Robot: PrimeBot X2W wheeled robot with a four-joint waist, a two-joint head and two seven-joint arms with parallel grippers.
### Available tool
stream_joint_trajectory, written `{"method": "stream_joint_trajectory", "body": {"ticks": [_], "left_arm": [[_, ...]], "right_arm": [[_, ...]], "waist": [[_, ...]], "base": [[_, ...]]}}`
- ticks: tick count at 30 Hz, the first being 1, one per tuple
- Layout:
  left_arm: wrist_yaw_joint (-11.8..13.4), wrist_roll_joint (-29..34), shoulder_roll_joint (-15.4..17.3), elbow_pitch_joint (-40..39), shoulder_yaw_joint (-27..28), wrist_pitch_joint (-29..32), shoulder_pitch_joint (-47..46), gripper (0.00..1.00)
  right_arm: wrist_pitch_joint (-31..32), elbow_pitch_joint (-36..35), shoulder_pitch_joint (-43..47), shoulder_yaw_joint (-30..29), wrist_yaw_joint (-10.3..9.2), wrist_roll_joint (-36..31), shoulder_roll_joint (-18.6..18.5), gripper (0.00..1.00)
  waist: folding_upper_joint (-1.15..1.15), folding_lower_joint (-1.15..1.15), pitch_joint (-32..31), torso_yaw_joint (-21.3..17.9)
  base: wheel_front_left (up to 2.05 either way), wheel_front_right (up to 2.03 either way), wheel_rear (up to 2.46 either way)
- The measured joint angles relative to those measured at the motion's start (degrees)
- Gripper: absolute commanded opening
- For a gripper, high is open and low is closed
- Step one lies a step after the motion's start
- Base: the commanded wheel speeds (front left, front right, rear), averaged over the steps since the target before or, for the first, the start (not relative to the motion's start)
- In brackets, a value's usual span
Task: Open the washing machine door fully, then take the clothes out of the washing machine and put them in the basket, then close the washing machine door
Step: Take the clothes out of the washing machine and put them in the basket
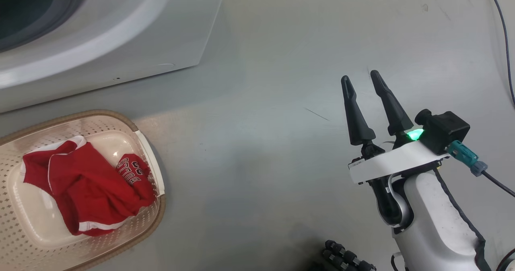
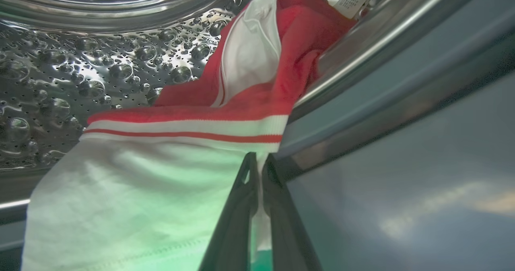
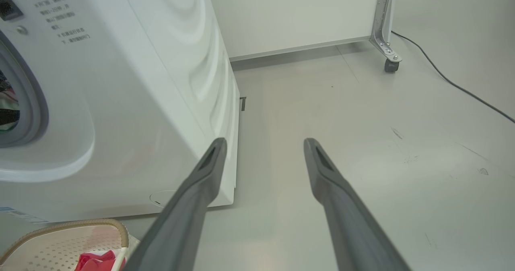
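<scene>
In the left wrist view my left gripper [image 2: 257, 158] is shut on a white and red garment of the clothes [image 2: 181, 142], pinching its white edge at the mouth of the steel drum [image 2: 60, 73] of the washing machine [image 1: 120, 33]. A red garment with white trim [image 1: 88, 186] lies in the cream basket [image 1: 151, 158] on the floor at lower left of the head view. My right gripper [image 1: 362, 77] stands open over bare floor, right of the basket. The washing machine door is out of view.
The grey rubber seal [image 2: 402, 73] runs along the right of the drum opening. The machine's white side [image 3: 161, 81] stands left of my right gripper. A wheeled white panel [image 3: 388, 57] and a black cable [image 3: 450, 83] lie behind on the floor.
</scene>
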Motion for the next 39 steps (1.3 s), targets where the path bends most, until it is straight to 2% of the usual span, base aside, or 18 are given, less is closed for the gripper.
{"method": "stream_joint_trajectory", "body": {"ticks": [9,17,25,39], "left_arm": [[0.5,-0.9,-1.8,3.2,0.0,-4.0,-0.1,0.0],[0.4,-3.3,-7.2,3.9,-0.5,-11.4,0.4,0.0],[-2.5,-7.0,-13.1,4.2,-1.1,-19.1,4.7,0.0],[-4.6,-10.0,-17.2,4.6,-2.4,-29.7,14.7,0.0]], "right_arm": [[0.0,0.6,-0.3,-0.6,0.0,-0.5,0.0,1.0],[0.0,1.4,-0.3,-2.3,0.0,-1.2,-0.7,1.0],[0.0,2.2,0.1,-3.4,0.0,-2.1,-2.1,1.0],[0.0,3.4,6.0,-5.2,0.0,-2.6,-3.5,1.0]], "waist": [[0.0,0.0,-2.3,1.4],[0.0,0.0,-6.2,3.3],[0.0,0.0,-10.7,5.8],[0.0,0.0,-19.2,10.9]], "base": [[0.0,0.0,0.0],[0.0,0.0,0.0],[0.0,0.0,0.0],[0.0,0.0,0.0]]}}
